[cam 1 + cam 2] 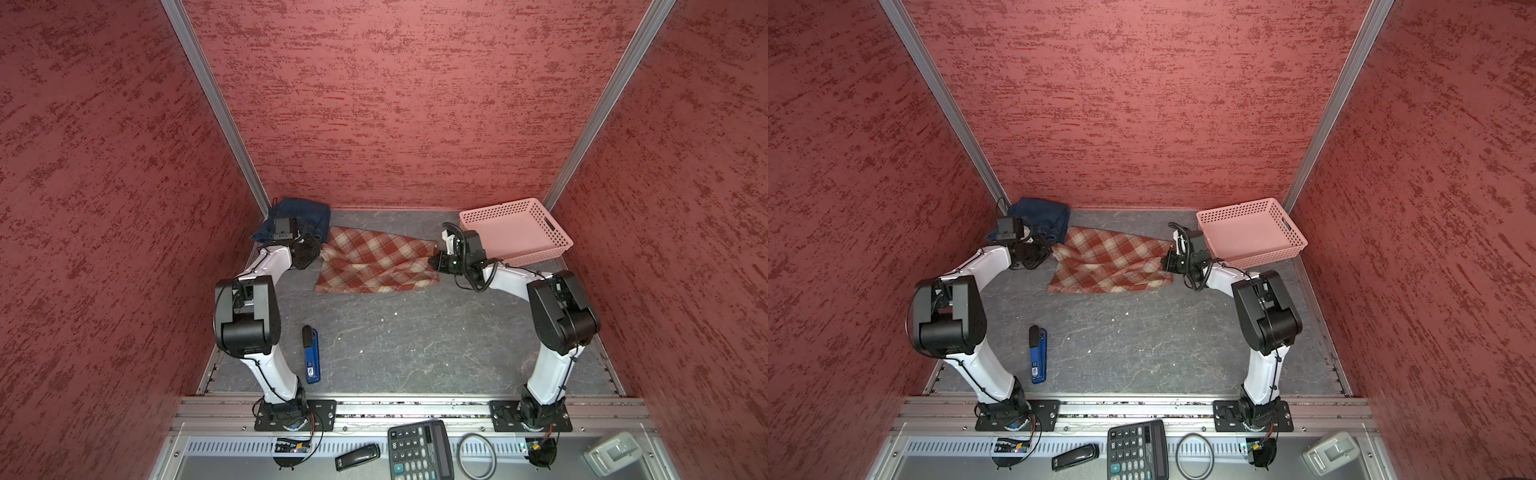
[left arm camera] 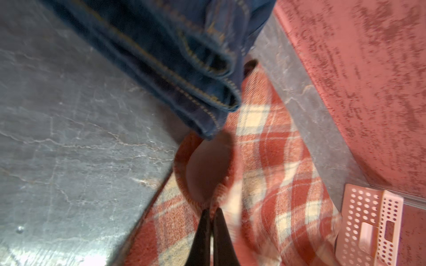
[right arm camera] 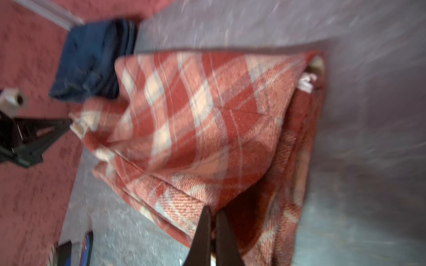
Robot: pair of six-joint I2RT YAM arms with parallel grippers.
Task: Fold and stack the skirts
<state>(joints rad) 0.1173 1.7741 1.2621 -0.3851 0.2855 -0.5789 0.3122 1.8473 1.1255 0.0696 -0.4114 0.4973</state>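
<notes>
The rust-red and cream plaid skirt (image 1: pixel 376 262) (image 1: pixel 1113 262) lies stretched across the back of the grey table. My left gripper (image 1: pixel 320 249) (image 2: pixel 212 210) is shut on the skirt's left edge, pinching the hem of the plaid cloth (image 2: pixel 265 149). At the skirt's right end, my right gripper (image 1: pixel 434 259) (image 3: pixel 213 210) is shut on a fold of the plaid fabric (image 3: pixel 196 115). A folded pile of dark blue denim skirts (image 1: pixel 303 218) (image 1: pixel 1042 216) (image 2: pixel 173 57) (image 3: pixel 92 57) sits in the back left corner, its edge touching the plaid one.
A pink perforated basket (image 1: pixel 536 253) (image 1: pixel 1266 249) (image 2: pixel 368 225) stands at the back right, just behind my right wrist. A blue and black tool (image 1: pixel 311 353) lies near the left arm's base. Red walls close in three sides.
</notes>
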